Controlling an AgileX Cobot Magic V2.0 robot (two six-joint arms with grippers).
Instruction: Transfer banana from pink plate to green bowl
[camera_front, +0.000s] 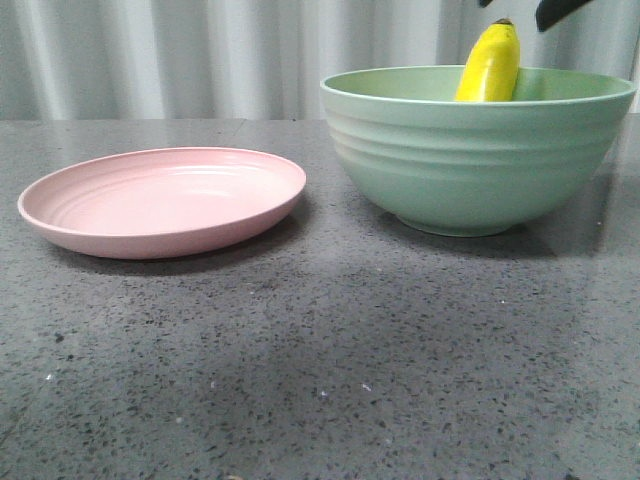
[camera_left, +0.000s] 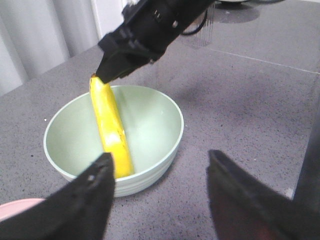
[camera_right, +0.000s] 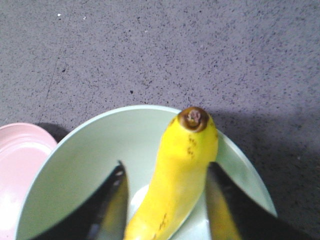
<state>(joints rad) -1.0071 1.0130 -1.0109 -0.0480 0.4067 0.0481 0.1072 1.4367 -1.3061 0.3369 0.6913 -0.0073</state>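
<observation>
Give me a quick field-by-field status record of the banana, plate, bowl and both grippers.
banana: glossy yellow curved banana standing tilted inside the bowl, upper end above the rim
bowl: deep ridged sage-green bowl, upright on the table
plate: shallow pale-pink plate, nothing on it
right gripper: open, fingers either side of the banana
left gripper: open, holding nothing

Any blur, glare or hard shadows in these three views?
Front view: sharp; soft glare on the pink plate, mild shadow under the green bowl. Left wrist view: the left hand is dark and out of focus in the foreground; bowl and banana are readable. Right wrist view: right hand fingers blurred, banana slightly soft, dark shadow on the table beside the bowl.
</observation>
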